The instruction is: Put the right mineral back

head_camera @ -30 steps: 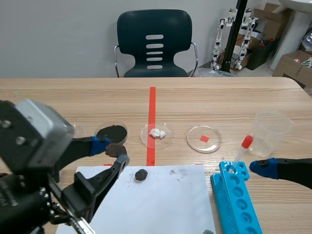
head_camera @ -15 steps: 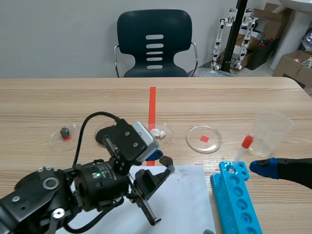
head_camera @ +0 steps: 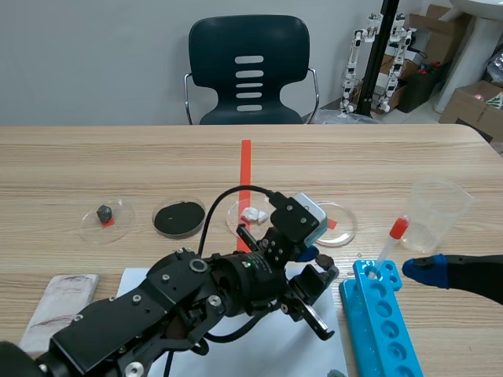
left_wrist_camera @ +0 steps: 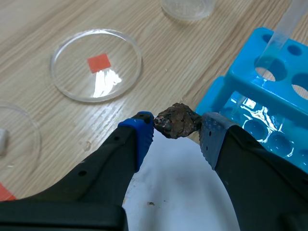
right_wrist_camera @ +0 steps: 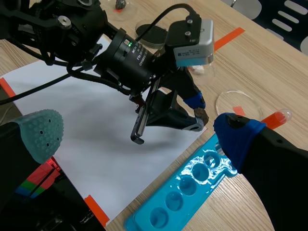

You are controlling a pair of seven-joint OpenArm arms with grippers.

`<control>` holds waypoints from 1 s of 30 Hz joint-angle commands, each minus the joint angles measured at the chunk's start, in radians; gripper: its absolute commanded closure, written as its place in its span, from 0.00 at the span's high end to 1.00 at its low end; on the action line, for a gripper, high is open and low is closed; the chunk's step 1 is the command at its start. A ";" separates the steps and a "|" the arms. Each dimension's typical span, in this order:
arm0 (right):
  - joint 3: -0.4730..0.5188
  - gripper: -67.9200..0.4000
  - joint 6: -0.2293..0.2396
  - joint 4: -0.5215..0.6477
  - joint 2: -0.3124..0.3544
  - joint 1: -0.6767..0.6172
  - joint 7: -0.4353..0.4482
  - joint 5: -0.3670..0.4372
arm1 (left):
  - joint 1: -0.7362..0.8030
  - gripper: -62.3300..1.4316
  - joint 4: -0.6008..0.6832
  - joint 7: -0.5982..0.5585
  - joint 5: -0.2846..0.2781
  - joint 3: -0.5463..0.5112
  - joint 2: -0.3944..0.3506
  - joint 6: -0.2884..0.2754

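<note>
**Ana:** Across the desk (head_camera: 118,157), seen from between the arms, which arm is nearer the empty dish (head_camera: 343,224)?

**Ben:** The left one. It lies stretched past the middle, and the left gripper (head_camera: 318,265) hangs just short of that dish, over the far corner of the white paper (head_camera: 291,349). The right gripper (head_camera: 428,271) hangs higher, beside the blue rack (head_camera: 381,314).

**Ana:** And from the left wrist?

**Ben:** Its fingers are clamped on the brown mineral (left_wrist_camera: 177,120), a lumpy piece whose longer side runs from finger to finger. The dish, marked with a red square, lies ahead and off toward the blue-padded finger (left_wrist_camera: 142,130). The rack is on the other side. I'd judge the move to be a short carry forward and that way, then a release.

**Ana:** Right wrist?

**Ben:** That gripper's fingers stand wide apart and hold nothing. The left arm shows ahead of them, with the mineral at its tips and the dish just beyond. I can't read any brand, label or writing in these views.
</note>
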 commanded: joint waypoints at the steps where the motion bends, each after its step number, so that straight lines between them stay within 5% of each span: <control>1: 0.007 1.00 0.000 0.008 0.005 0.003 0.018 0.010 | -0.021 0.18 0.008 -0.017 -0.003 -0.003 0.010 0.002; 20: 0.007 1.00 0.000 0.008 0.005 0.003 0.018 0.010 | -0.049 0.19 -0.072 0.038 0.009 -0.003 0.010 0.032; 30: 0.007 1.00 0.000 0.008 0.005 0.003 0.018 0.010 | -0.050 0.42 -0.072 0.062 0.009 -0.003 -0.001 0.032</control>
